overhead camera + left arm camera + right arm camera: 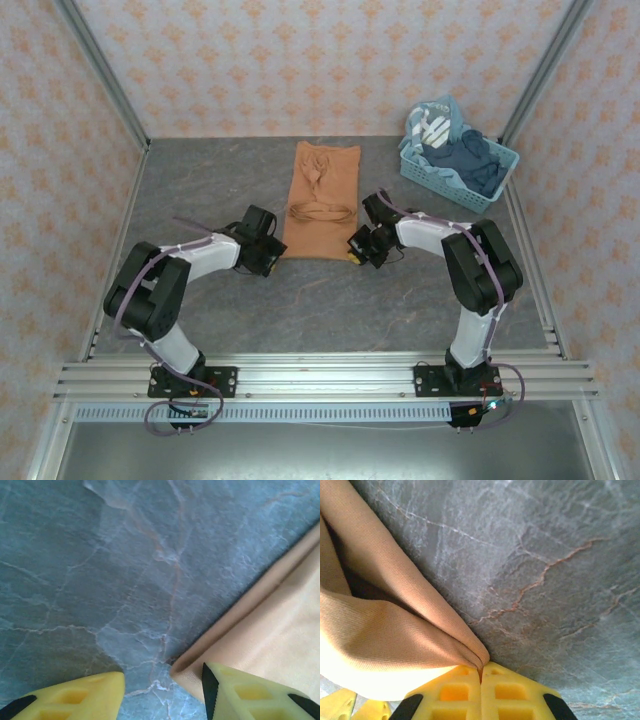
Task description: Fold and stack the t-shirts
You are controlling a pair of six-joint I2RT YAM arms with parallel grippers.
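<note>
Pinching the near right corner of the lengthwise-folded t-shirt (320,200) in my right hand (481,672), left hand (162,680) half-open at its near left corner on the desk (200,180), I judge crosswise folding and stacking remain.

- The t-shirt (322,200) is soft orange-brown cloth, folded lengthwise into a long narrow strip.
- It lies mid-desk (200,180), with its long axis running from 12 to 6 o'clock.
- A curved band crosses its middle, and wrinkled folds gather toward 12.
- Its 5 o'clock corner is bunched into doubled layers and pinched in the closed right claw (481,672).
- Its 7 o'clock corner lies flat on the desk, its folded edge rounded.
</note>
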